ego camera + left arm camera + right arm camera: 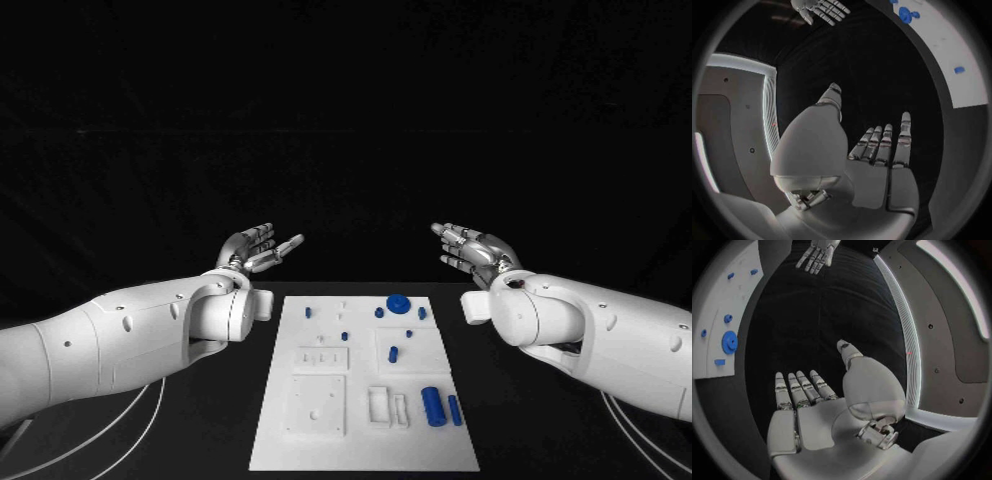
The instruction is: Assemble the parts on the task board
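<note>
Both hands are raised above the far end of the counter (216,440), palms turned toward each other: the left hand (257,250) and the right hand (473,250) each have their fingers (879,145) stretched out and apart, holding nothing. The task board (368,400) lies flat between the two arms, well below and nearer than the hands. On it a blue gear (397,300) sits near the far edge, small blue pegs (346,333) are scattered over the middle, and two blue cylinders (433,407) lie side by side near the right edge, with empty recesses beside them. Nothing appears to be assembled yet, so the step in hand is likely the first reach. It would go best if one hand comes down steeply over a single part, the fingers closing round its sides without nudging its neighbours, while the other hand stays clear of the board. The cylinders lie close together, so a narrow pinch suits them.
</note>
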You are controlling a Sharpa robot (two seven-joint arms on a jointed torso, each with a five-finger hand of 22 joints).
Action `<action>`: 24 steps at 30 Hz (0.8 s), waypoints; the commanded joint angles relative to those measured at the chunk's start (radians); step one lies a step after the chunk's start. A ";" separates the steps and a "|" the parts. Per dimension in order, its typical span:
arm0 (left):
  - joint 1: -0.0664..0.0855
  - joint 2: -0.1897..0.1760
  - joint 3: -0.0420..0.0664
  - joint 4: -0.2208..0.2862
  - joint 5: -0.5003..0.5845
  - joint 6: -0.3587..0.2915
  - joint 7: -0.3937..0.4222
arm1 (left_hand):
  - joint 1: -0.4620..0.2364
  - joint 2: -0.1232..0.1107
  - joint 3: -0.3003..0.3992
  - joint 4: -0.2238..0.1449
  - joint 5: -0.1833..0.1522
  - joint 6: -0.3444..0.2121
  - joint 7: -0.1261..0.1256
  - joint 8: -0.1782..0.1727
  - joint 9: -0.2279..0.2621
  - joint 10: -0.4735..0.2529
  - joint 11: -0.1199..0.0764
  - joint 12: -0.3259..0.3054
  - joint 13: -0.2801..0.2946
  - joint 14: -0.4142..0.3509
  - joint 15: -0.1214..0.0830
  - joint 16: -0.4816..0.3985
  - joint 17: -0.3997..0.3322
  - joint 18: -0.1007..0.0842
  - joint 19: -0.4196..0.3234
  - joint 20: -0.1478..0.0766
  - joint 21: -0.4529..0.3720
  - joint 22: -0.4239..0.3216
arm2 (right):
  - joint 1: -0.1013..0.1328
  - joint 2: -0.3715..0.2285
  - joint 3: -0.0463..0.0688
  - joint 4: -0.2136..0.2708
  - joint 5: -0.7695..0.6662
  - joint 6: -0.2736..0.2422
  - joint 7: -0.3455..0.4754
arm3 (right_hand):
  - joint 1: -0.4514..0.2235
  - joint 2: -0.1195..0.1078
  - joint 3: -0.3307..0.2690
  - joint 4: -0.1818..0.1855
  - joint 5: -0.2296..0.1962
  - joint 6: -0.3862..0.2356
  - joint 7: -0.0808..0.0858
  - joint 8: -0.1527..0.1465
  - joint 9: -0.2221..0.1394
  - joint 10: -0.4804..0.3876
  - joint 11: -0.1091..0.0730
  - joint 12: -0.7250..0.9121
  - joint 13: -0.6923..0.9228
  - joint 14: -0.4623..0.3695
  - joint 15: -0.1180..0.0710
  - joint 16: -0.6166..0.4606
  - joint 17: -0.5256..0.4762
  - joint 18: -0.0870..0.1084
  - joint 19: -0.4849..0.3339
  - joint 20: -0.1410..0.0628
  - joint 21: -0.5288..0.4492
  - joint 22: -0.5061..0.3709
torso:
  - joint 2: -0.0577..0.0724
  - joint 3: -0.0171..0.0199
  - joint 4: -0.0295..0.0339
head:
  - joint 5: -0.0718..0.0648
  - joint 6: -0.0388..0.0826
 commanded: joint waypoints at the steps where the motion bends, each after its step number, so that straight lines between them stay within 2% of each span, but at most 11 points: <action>1: 0.011 0.007 -0.007 -0.013 0.024 0.068 -0.058 | 0.043 -0.007 0.002 0.012 0.008 0.016 0.002 0.007 0.003 0.017 0.002 0.005 0.002 0.018 0.002 0.004 0.002 0.023 0.023 0.006 0.007 0.003 | 0.013 0.000 0.002 -0.025 -0.071 0.211 -0.171 | 0.079 -0.010 0.003 -0.039 0.000 0.038 0.065 0.008 0.004 0.040 0.013 0.007 0.003 0.041 0.016 0.008 0.004 0.014 0.027 0.006 0.009 0.003 | 0.000 -0.0001 -0.0002 | 0.000 0.000; 5: 0.011 0.007 -0.007 -0.014 0.024 0.068 -0.058 | 0.043 -0.007 0.002 0.012 0.008 0.021 0.006 0.007 0.003 0.022 0.005 0.005 0.003 0.020 0.002 0.004 0.002 0.022 0.022 0.006 0.006 0.003 | 0.026 -0.001 0.003 -0.046 -0.084 0.259 -0.216 | 0.138 -0.020 0.013 -0.096 0.033 0.100 0.079 0.012 0.007 0.107 0.029 0.010 0.007 0.120 0.044 0.012 0.008 0.014 0.118 -0.004 0.021 0.011 | 0.000 -0.0001 -0.0002 | 0.000 0.000; 7: 0.011 0.007 -0.007 -0.014 0.024 0.068 -0.058 | 0.044 -0.004 0.005 0.011 0.008 0.028 0.015 0.008 0.003 0.033 0.014 0.005 0.003 0.027 0.003 0.005 0.002 0.021 0.017 0.006 0.006 0.003 | 0.031 -0.001 0.004 -0.054 -0.089 0.276 -0.231 | 0.161 -0.025 0.018 -0.131 0.045 0.152 0.074 0.015 0.009 0.174 0.019 0.014 0.010 0.217 0.033 0.019 0.014 0.019 0.185 -0.012 0.031 0.017 | 0.000 -0.0001 -0.0002 | 0.000 0.000; 9: 0.011 0.007 -0.007 -0.014 0.024 0.068 -0.058 | 0.046 0.010 0.017 0.009 0.008 0.052 0.023 0.009 0.005 0.066 0.022 0.007 0.004 0.085 0.007 0.008 0.005 0.024 0.042 0.005 0.012 0.006 | 0.033 -0.001 0.004 -0.057 -0.091 0.284 -0.238 | 0.173 -0.023 0.022 -0.169 0.056 0.233 0.063 0.018 0.013 0.385 -0.001 0.036 0.021 0.473 0.006 0.032 0.032 0.023 0.372 -0.035 0.062 0.030 | 0.000 -0.0001 -0.0002 | 0.000 0.000; 10: 0.014 -0.004 -0.006 -0.002 0.021 0.077 -0.052 | 0.045 0.024 0.027 0.007 0.007 0.089 0.027 0.012 0.007 0.102 0.026 0.008 0.006 0.138 0.009 0.012 0.008 0.029 0.080 0.005 0.020 0.010 | 0.033 0.001 0.005 -0.098 -0.329 0.277 -0.199 | 0.172 -0.024 0.026 -0.191 0.072 0.273 0.059 0.018 0.014 0.441 -0.009 0.036 0.025 0.553 -0.005 0.031 0.036 0.013 0.432 -0.048 0.064 0.030 | 0.003 -0.0011 0.0018 | 0.001 -0.012; 13: 0.015 -0.011 -0.005 0.003 0.016 0.089 -0.048 | 0.051 0.071 0.046 -0.028 0.048 0.257 0.031 0.029 0.016 0.255 0.036 0.013 0.013 0.332 0.019 0.025 0.017 0.045 0.139 -0.002 0.043 0.017 | 0.033 0.008 0.005 -0.116 -0.414 0.278 -0.195 | 0.154 -0.030 0.072 -0.239 0.162 0.389 0.046 0.022 0.020 0.587 -0.034 0.041 0.030 0.667 -0.035 0.033 0.046 0.000 0.572 -0.081 0.076 0.036 | 0.004 -0.0012 0.0031 | 0.004 -0.014; 14: 0.015 -0.012 -0.004 0.004 0.015 0.092 -0.048 | 0.041 0.089 0.042 -0.066 0.069 0.286 0.036 0.028 0.016 0.319 0.041 0.016 0.017 0.428 0.031 0.028 0.019 0.036 0.164 -0.020 0.056 0.020 | 0.033 0.009 0.005 -0.120 -0.436 0.278 -0.193 | 0.143 -0.035 0.094 -0.251 0.168 0.437 0.041 0.025 0.023 0.620 -0.044 0.041 0.028 0.701 -0.046 0.035 0.052 -0.002 0.607 -0.095 0.083 0.036 | 0.005 -0.0014 0.0030 | 0.005 -0.015; 15: 0.017 -0.017 -0.003 0.007 0.013 0.105 -0.049 | 0.024 0.111 0.040 -0.112 0.075 0.330 0.036 0.029 0.019 0.409 0.042 0.016 0.021 0.510 0.046 0.049 0.023 -0.012 0.203 -0.074 0.079 0.027 | 0.033 0.014 0.005 -0.128 -0.494 0.275 -0.190 | 0.123 -0.040 0.128 -0.262 0.169 0.559 0.031 0.034 0.031 0.681 -0.064 0.044 0.029 0.769 -0.071 0.043 0.065 0.000 0.663 -0.118 0.099 0.039 | 0.007 -0.0024 0.0031 | 0.005 -0.013; 17: 0.021 -0.024 -0.001 0.014 0.004 0.124 -0.051 | 0.008 0.131 0.030 -0.161 0.070 0.346 0.029 0.027 0.020 0.508 0.037 0.021 0.023 0.565 0.030 0.063 0.022 -0.058 0.249 -0.120 0.109 0.035 | 0.033 0.018 0.005 -0.135 -0.596 0.268 -0.187 | 0.104 -0.047 0.151 -0.268 0.164 0.633 0.011 0.044 0.037 0.776 -0.099 0.064 0.035 0.859 -0.112 0.065 0.086 0.006 0.735 -0.149 0.128 0.047 | 0.012 -0.0035 0.0030 | 0.007 -0.010; 20: 0.028 -0.035 0.001 0.026 -0.015 0.145 -0.052 | -0.003 0.145 0.024 -0.203 0.060 0.369 0.023 0.028 0.021 0.545 0.032 0.028 0.024 0.621 0.008 0.082 0.028 -0.080 0.287 -0.153 0.143 0.044 | 0.033 0.022 0.010 -0.135 -0.742 0.255 -0.189 | 0.102 -0.063 0.124 -0.272 0.181 0.709 -0.021 0.055 0.044 0.942 -0.164 0.099 0.044 1.020 -0.182 0.127 0.145 0.006 0.887 -0.218 0.206 0.078 | 0.025 -0.0037 0.0053 | 0.005 -0.004; 24: 0.037 -0.050 0.007 0.044 -0.043 0.160 -0.054 | -0.003 0.135 0.025 -0.226 0.057 0.406 0.024 0.029 0.023 0.543 0.025 0.028 0.024 0.693 -0.026 0.147 0.034 -0.079 0.364 -0.193 0.225 0.079 | 0.035 0.030 0.021 -0.129 -0.917 0.251 -0.205 | 0.110 -0.069 0.085 -0.274 0.189 0.746 -0.033 0.040 0.042 0.991 -0.181 0.054 0.039 1.153 -0.231 0.178 0.222 -0.010 1.012 -0.288 0.278 0.109 | 0.039 -0.0049 0.0070 | 0.005 -0.006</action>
